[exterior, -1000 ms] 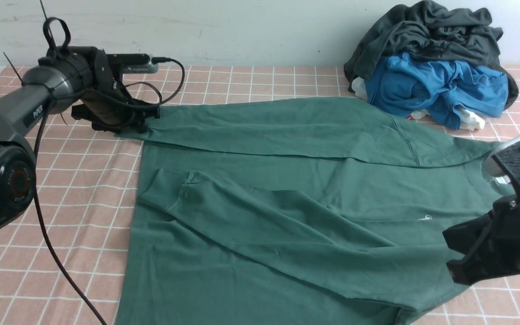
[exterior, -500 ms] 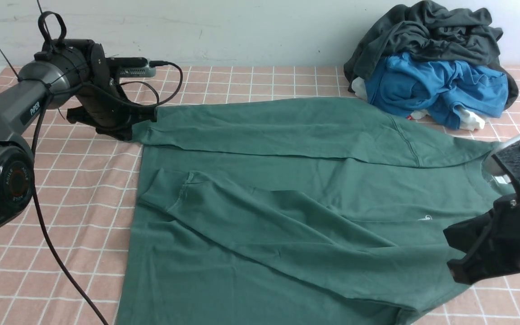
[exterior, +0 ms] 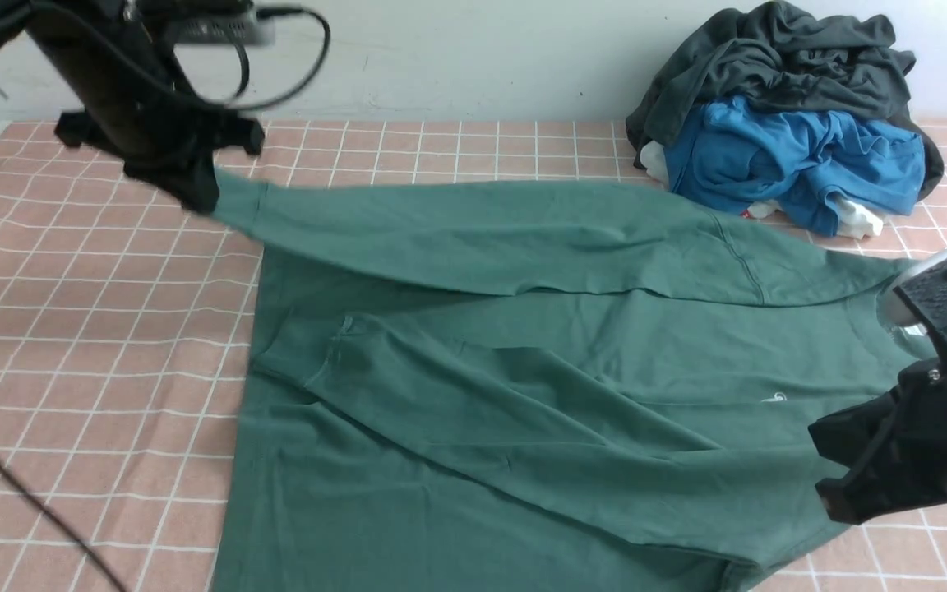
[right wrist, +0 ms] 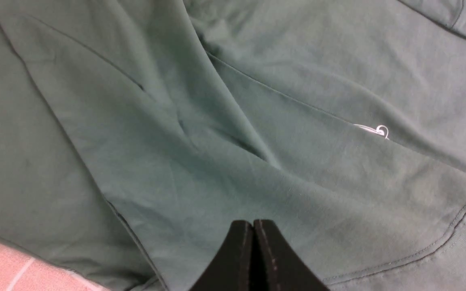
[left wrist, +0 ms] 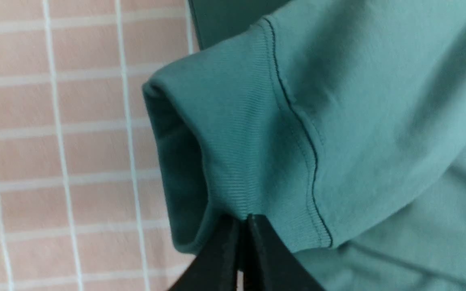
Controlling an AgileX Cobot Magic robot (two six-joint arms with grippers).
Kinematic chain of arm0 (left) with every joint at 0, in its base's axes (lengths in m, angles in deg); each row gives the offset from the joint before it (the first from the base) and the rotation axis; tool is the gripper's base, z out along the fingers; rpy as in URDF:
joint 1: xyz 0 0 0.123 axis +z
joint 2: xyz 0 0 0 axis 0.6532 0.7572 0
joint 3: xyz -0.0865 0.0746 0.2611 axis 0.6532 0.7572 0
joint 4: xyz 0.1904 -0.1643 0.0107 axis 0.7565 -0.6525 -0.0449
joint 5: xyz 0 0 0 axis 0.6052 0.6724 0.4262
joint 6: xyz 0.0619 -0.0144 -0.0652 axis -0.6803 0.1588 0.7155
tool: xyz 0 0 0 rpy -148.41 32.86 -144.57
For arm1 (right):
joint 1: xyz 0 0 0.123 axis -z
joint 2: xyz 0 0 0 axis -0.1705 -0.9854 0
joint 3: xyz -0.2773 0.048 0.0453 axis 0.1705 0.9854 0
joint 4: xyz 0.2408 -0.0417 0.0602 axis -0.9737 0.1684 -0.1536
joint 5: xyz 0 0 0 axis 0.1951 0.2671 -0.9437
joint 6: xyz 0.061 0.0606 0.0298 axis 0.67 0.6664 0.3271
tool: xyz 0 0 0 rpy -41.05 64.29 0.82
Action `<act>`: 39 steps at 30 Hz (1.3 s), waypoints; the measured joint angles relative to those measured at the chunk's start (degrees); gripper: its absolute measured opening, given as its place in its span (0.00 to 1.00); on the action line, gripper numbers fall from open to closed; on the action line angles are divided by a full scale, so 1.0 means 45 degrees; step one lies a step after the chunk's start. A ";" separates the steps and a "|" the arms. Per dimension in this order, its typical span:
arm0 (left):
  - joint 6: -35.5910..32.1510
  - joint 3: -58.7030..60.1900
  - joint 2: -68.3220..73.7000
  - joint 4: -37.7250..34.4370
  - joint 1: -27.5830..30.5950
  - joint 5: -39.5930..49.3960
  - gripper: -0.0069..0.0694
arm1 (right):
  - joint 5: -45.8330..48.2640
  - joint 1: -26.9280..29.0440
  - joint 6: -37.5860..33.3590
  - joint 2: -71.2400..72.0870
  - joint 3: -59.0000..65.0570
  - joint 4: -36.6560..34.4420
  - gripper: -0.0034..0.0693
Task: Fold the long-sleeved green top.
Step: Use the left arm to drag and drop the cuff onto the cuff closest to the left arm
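One cuff [left wrist: 225, 161] of the green top [exterior: 523, 395] is now lifted, left gripper [left wrist: 244, 230] freshly clamped on it. Right gripper [right wrist: 253, 234] is pinched together, empty. Sleeve fold begins.

Green top [exterior: 523, 395] flat, one cuff [left wrist: 225, 133] aloft

The left gripper [exterior: 194, 196] was held raised at the far left corner of the green long-sleeved top [exterior: 523, 370], with its blurred arm reaching in from farther left. Its jaws were pressed together and pinched on the edge of the top's ribbed cuff [left wrist: 225, 133]. The right gripper [exterior: 821, 464] was held well above the top's near right part, pointed toward its middle. Its jaws were closed flat against each other; their tips hung clear of the top.
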 joint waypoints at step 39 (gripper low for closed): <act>-0.0130 0.5486 -0.2009 -0.0999 -0.0216 -0.3773 0.09 | 0.4786 0.2541 0.1852 -1.5028 -1.5237 0.2606 0.25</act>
